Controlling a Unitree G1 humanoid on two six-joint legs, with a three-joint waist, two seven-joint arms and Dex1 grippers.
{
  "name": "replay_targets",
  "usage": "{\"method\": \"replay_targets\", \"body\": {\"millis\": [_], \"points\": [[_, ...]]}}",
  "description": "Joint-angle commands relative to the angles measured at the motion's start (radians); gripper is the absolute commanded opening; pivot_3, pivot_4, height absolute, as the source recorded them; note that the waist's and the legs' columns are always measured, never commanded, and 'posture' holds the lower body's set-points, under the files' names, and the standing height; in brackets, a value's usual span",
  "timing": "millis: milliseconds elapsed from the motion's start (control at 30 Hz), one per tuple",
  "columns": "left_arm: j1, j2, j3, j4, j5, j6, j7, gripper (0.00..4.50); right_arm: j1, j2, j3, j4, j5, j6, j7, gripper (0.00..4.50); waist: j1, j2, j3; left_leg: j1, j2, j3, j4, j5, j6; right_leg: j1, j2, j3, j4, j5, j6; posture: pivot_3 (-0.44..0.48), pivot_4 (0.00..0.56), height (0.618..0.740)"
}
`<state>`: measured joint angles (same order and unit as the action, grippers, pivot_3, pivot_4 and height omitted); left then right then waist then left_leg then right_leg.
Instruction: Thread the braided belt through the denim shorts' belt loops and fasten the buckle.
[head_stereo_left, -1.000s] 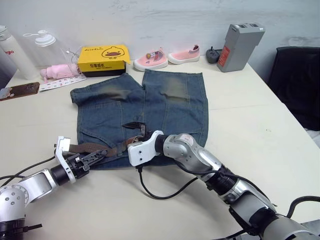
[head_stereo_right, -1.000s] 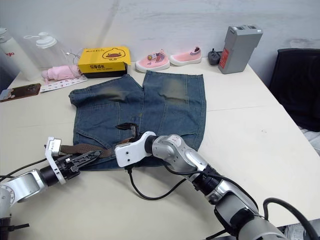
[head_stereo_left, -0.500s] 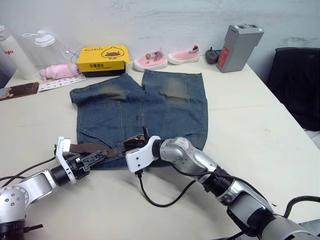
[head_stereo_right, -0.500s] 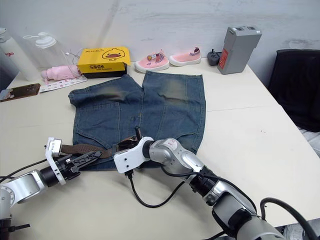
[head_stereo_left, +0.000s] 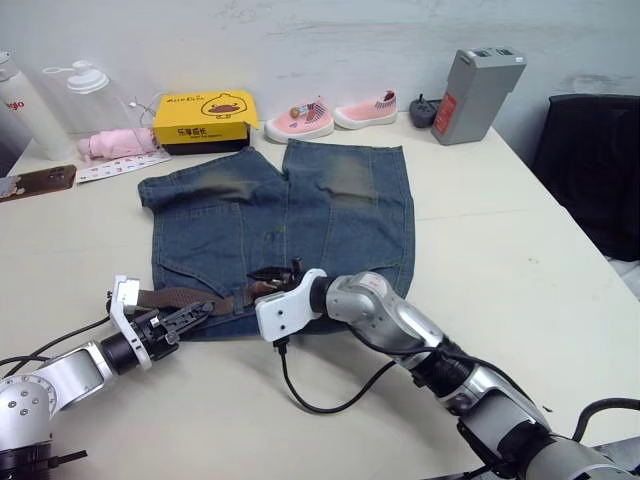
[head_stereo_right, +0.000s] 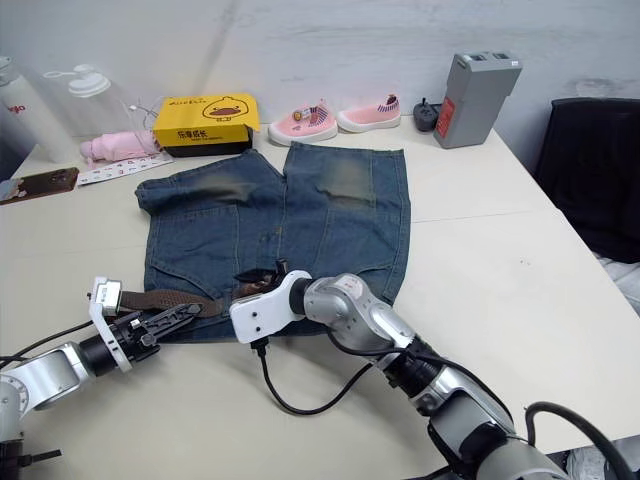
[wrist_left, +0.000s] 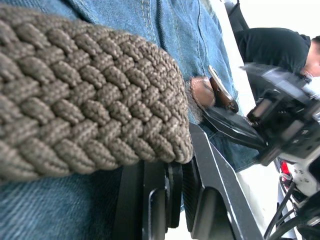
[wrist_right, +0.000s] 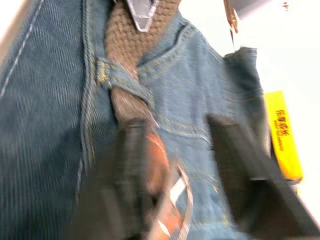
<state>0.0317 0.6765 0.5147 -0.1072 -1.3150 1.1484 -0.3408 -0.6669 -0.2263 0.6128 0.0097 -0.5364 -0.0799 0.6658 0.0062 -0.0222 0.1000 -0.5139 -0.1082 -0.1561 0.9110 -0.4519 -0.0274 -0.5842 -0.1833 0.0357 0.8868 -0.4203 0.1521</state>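
The denim shorts (head_stereo_left: 340, 210) lie flat on the table, waistband toward me. The braided belt (head_stereo_left: 180, 297) runs along the left half of the waistband. My left gripper (head_stereo_left: 200, 312) is shut on the braided belt (wrist_left: 85, 115) near its left part. In the right wrist view the belt passes under one of the belt loops (wrist_right: 120, 82). Its brown leather end carries the silver buckle (wrist_right: 175, 200), which lies between my right gripper's spread fingers (wrist_right: 235, 170). My right gripper (head_stereo_left: 275, 275) is open, low over the middle of the waistband.
Along the back stand a yellow box (head_stereo_left: 205, 118), two pink shoes (head_stereo_left: 302, 118), a grey battery box (head_stereo_left: 482, 95), bottles (head_stereo_left: 85, 90) and a phone (head_stereo_left: 40, 182). A black chair (head_stereo_left: 595, 170) is at the right. A black cable (head_stereo_left: 320, 395) loops over the near table.
My right gripper has come down onto the waistband, over the buckle end. The left gripper and the belt's left part have stayed put.
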Motion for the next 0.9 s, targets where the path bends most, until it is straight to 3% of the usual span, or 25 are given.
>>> {"method": "replay_targets", "body": {"millis": [33,300,433,567,900], "points": [[0.022,0.007,0.044,-0.013,-0.026,0.007,-0.010,0.00,0.009,-0.013,-0.037,-0.045,0.004,0.020,-0.001,2.40,-0.007,0.000,0.000,0.000,0.000,0.000,0.000,0.000,0.000,0.000,0.000,0.000,0.000,0.000,0.000,0.000,0.150,0.636],[0.130,0.082,0.042,-0.082,0.067,-0.022,-0.145,0.00,0.039,-0.036,-0.082,-0.002,0.031,0.075,-0.016,2.40,-0.006,-0.001,-0.001,0.000,0.001,0.000,0.000,0.000,0.000,0.000,0.000,0.000,0.000,-0.001,-0.002,0.000,0.150,0.636],[0.062,0.128,-0.003,-0.057,0.121,-0.041,-0.191,0.00,0.052,-0.043,-0.085,-0.018,0.048,0.070,-0.014,2.40,0.005,-0.001,-0.001,0.000,0.000,0.000,0.001,0.000,0.000,0.001,-0.001,0.000,0.000,-0.001,-0.003,0.000,0.150,0.636],[-0.109,0.196,-0.133,0.001,0.223,-0.061,-0.294,0.00,0.075,-0.079,-0.089,-0.054,0.046,0.039,-0.016,2.40,0.021,-0.001,-0.001,-0.001,-0.001,-0.001,0.003,-0.001,0.000,0.001,0.000,-0.001,0.001,-0.001,-0.003,0.000,0.150,0.636],[-0.197,0.247,-0.250,0.079,0.376,-0.086,-0.460,0.00,0.096,-0.134,-0.062,-0.071,-0.010,-0.057,-0.031,2.40,0.015,-0.001,0.000,-0.001,0.000,0.000,0.002,-0.001,0.001,0.000,0.000,-0.001,0.000,-0.001,-0.002,0.000,0.150,0.636]]}}
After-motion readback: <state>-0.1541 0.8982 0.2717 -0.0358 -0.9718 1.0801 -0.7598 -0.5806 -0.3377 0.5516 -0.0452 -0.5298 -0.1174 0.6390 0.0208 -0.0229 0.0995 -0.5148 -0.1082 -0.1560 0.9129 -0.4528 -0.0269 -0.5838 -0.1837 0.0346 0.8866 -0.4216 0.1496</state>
